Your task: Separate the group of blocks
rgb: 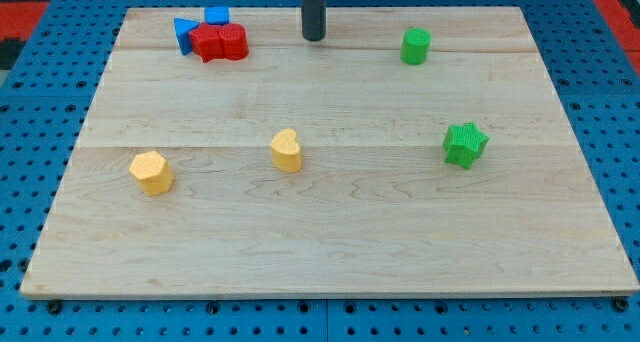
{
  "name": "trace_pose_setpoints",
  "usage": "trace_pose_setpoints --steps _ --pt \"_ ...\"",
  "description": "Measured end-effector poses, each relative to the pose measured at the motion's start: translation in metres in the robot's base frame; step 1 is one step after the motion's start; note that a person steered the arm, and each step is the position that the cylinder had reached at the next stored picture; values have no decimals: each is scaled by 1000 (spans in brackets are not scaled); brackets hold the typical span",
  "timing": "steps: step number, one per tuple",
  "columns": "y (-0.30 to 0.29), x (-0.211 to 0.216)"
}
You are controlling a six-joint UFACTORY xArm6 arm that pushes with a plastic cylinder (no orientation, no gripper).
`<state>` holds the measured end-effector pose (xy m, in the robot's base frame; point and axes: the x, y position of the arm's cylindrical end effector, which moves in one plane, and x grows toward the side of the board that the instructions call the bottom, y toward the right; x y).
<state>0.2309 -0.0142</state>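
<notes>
At the view's left, low on the table [330, 252], a yellow hexagonal block [151, 172] stands alone. Above it, at the top-left, four blocks form a tight cluster: a blue triangular block [184, 32], a blue block [218, 16] behind (shape unclear), and two red blocks [221, 43] pressed side by side, all touching. Mid-table stands a yellow heart-shaped block [286, 150]. The rod hangs upright from the view's top; my tip [314, 38] moves near the cluster's right side, apart from it. No pincer is fitted; nothing is held. Further right sit a green cylinder [416, 46] and a green star block [465, 144], well apart.
</notes>
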Motion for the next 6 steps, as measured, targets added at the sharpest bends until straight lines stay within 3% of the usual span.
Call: trace_pose_setpoints --steps 1,2,3,4,5,6 --pt "-25 25" --pt "-25 130" --pt "-114 104" --pt "-165 74" --pt "-160 26" --pt "-135 6"
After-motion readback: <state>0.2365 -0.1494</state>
